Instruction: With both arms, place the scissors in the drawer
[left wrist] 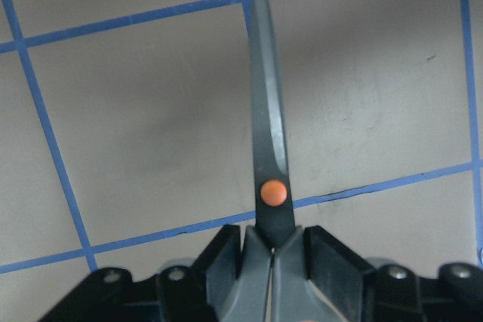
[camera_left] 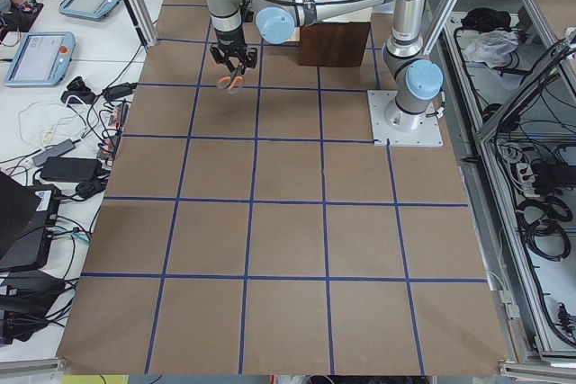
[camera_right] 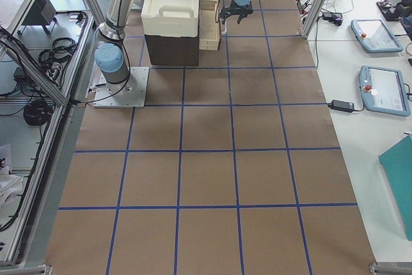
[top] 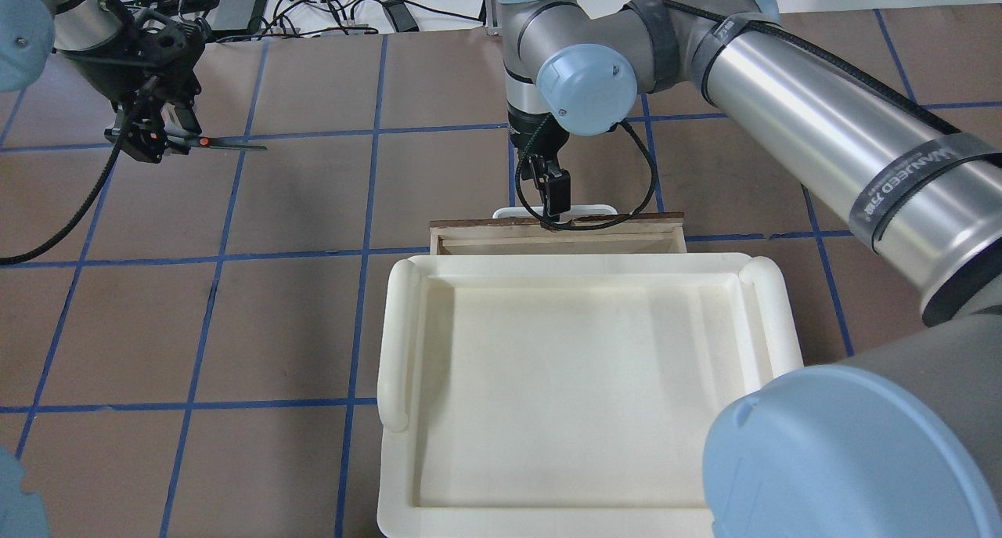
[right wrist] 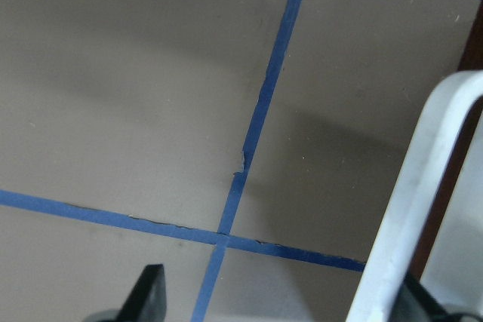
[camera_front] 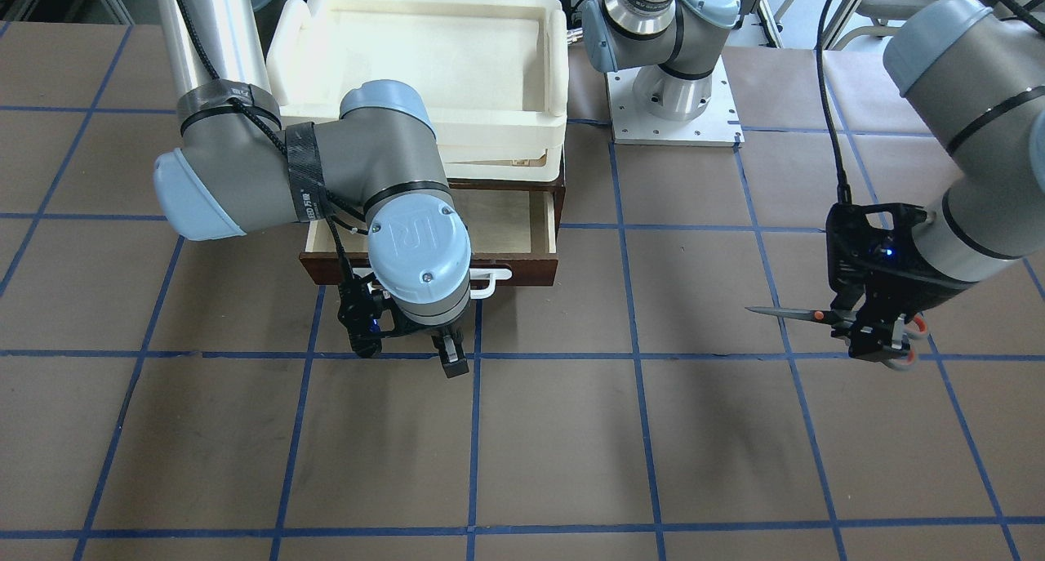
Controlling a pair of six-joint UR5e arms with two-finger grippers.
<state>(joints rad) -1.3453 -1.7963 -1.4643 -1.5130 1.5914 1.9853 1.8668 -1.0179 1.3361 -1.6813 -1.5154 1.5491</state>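
Observation:
My left gripper is shut on the scissors at their dark grey, orange-lined handles and holds them above the table, blades level and closed. The left wrist view shows the scissors with the orange pivot just beyond my gripper's pads. They also show in the overhead view. The drawer stands partly pulled out, its pale inside bare. My right gripper is open just in front of the white bar handle. In the right wrist view the handle runs beside one finger.
A cream-white plastic tray sits on top of the dark brown cabinet that holds the drawer. The right arm's base plate is bolted beside it. The brown table carries blue tape grid lines.

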